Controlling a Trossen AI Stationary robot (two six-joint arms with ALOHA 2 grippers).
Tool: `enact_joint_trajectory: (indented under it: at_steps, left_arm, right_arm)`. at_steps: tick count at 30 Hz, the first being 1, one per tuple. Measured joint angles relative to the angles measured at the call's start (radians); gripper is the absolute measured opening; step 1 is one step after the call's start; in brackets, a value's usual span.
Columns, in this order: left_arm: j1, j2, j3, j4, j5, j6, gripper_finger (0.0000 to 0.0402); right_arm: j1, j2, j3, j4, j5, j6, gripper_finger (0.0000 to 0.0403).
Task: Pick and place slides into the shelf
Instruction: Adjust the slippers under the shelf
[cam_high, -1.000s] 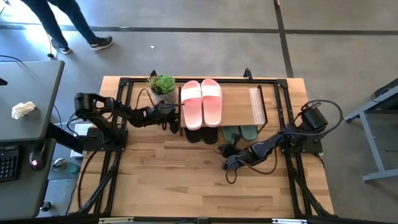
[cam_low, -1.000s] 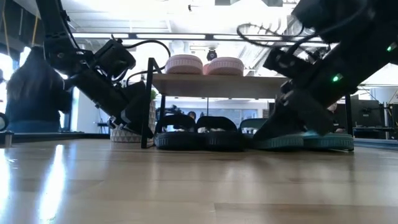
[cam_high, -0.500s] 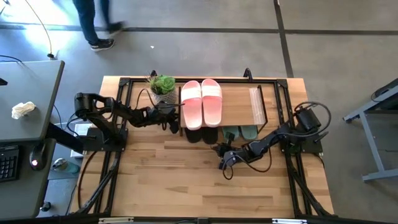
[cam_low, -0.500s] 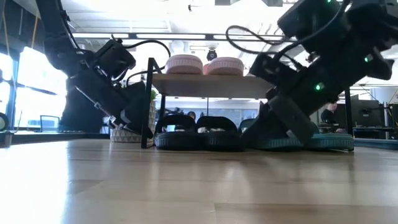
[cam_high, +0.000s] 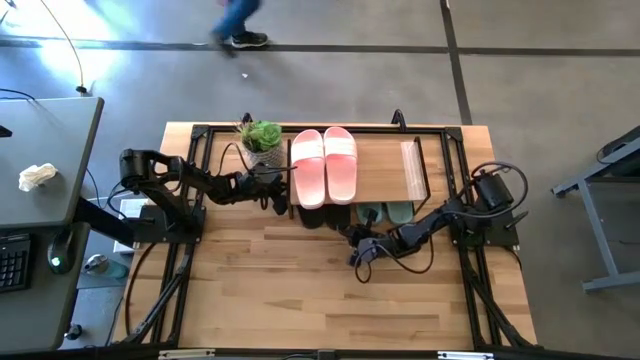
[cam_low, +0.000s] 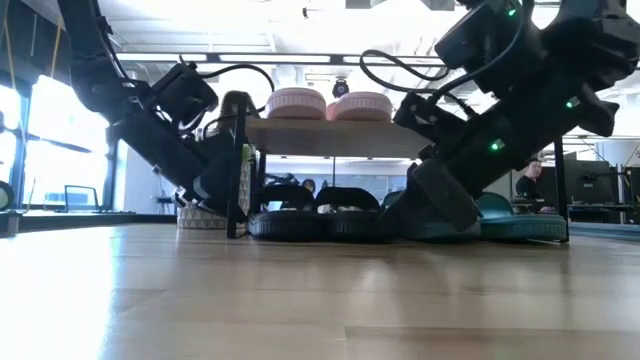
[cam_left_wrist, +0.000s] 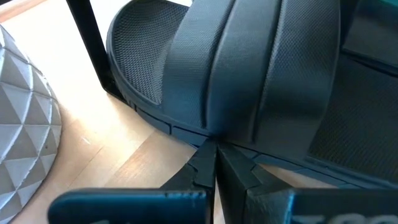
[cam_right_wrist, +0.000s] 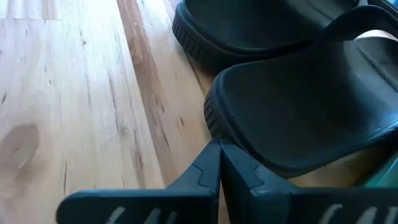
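The pink slides (cam_high: 323, 165) lie side by side on the shelf's plank top (cam_high: 385, 170). Under it the black slides (cam_high: 322, 216) and the sage green slides (cam_high: 388, 212) rest flat on the table. My left gripper (cam_high: 279, 200) is shut and low at the shelf's left end, beside the left black slide (cam_left_wrist: 249, 68). My right gripper (cam_high: 357, 252) is shut, just in front of the shelf at the right black slide (cam_right_wrist: 298, 118). In the low view my right arm (cam_low: 470, 150) hides part of the green slides (cam_low: 520, 222). My left gripper has its shut fingertips (cam_left_wrist: 205, 163) against the outer side of the left black slide's sole (cam_left_wrist: 186, 127), below the strap. It comes slanting down from the table's left. The slide lies flat under the shelf. My right gripper has its shut fingertips (cam_right_wrist: 208, 163) at the near end rim of the right black slide (cam_right_wrist: 214, 121), slanting in from the table's near right. That slide lies flat on the table.
A potted plant (cam_high: 262, 138) in a grey faceted pot (cam_left_wrist: 25, 124) stands left of the shelf, behind my left gripper. A clear ribbed piece (cam_high: 413, 170) lies on the plank's right end. Bare wooden tabletop (cam_high: 320, 300) stretches toward the near edge. A person (cam_high: 235, 20) walks on the floor beyond.
My right gripper has moved toward the table's left and far edge, from in front of the green slides to the near end of the right black slide, staying shut. The person beyond the table has walked to the right.
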Motion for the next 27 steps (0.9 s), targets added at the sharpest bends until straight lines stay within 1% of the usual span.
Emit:
enact_joint_trajectory:
  at_steps: [6,9,12,14,17,19,21,24,27]
  left_arm:
    - [0.000,0.000,0.000,0.000,0.000,0.000,0.0000]
    - [0.000,0.000,0.000,0.000,0.000,0.001,0.0000]
    - [0.000,0.000,0.000,-0.008,0.004,0.002,0.0000]
    - [0.000,0.000,0.000,-0.019,0.004,0.004,0.0000]
    - [0.000,0.000,-0.001,-0.031,0.004,0.004,0.0000]
    - [0.000,0.000,-0.001,-0.032,0.004,0.004,0.0000]
    - [0.000,0.000,-0.001,-0.032,0.004,0.004,0.0000]
    - [0.000,0.000,-0.001,-0.032,0.004,0.004,0.0000]
    - [0.000,0.000,-0.001,-0.032,0.004,0.004,0.0000]
  right_arm:
    - [-0.001,0.000,0.000,0.000,0.000,0.000,0.0000]
    - [0.013,-0.003,0.000,0.008,-0.004,-0.035,0.0000]
    - [0.038,-0.037,0.000,-0.005,-0.016,-0.062,0.0000]
    - [0.054,-0.078,0.000,-0.049,-0.019,-0.068,0.0000]
    - [0.074,-0.155,0.000,-0.172,-0.003,-0.057,0.0000]
    - [0.090,-0.215,0.000,-0.289,0.024,-0.023,0.0000]
    - [0.104,-0.278,0.000,-0.421,0.026,0.021,0.0000]
    - [0.128,-0.363,0.000,-0.628,-0.028,0.119,0.0000]
    - [0.164,-0.409,0.000,-0.835,-0.080,0.267,0.0000]
